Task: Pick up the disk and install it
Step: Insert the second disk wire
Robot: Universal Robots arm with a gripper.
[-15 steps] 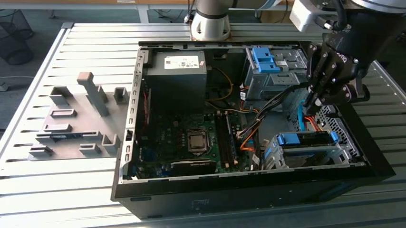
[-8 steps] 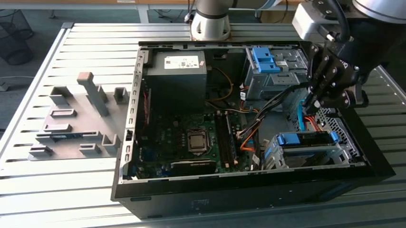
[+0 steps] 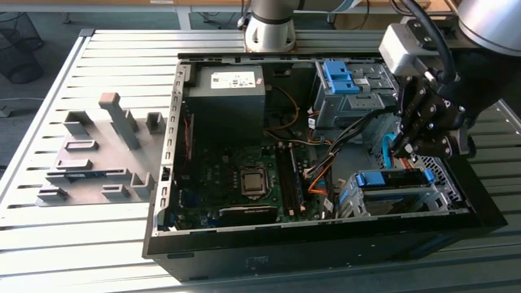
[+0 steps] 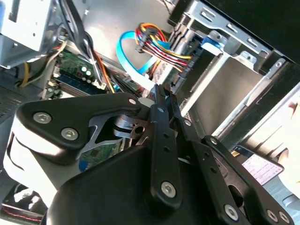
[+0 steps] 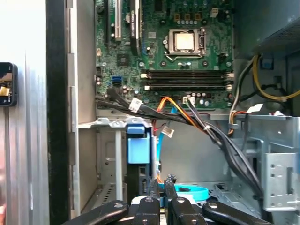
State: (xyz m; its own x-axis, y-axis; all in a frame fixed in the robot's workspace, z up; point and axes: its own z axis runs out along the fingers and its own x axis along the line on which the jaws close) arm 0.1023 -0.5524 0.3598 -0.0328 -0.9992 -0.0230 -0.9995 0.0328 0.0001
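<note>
While the black gripper hangs over the open black computer case, beside the blue-latched grey metal cage, we note its fingers drawn nearly together, most likely on something. In the second wrist view, a flat dark-framed, phone-like device with a pale screen peeks past the linkage, apart from the fingertips

A worktable of pale grey metal slats carries everything. Directly on it lies an open black desktop computer case, side panel off, its green circuit board facing up. Beside the case, on the exterior view's left, a flat grey fixture plate with upright grey blocks and slots also rests on the slats, close to the case's wall.
</note>
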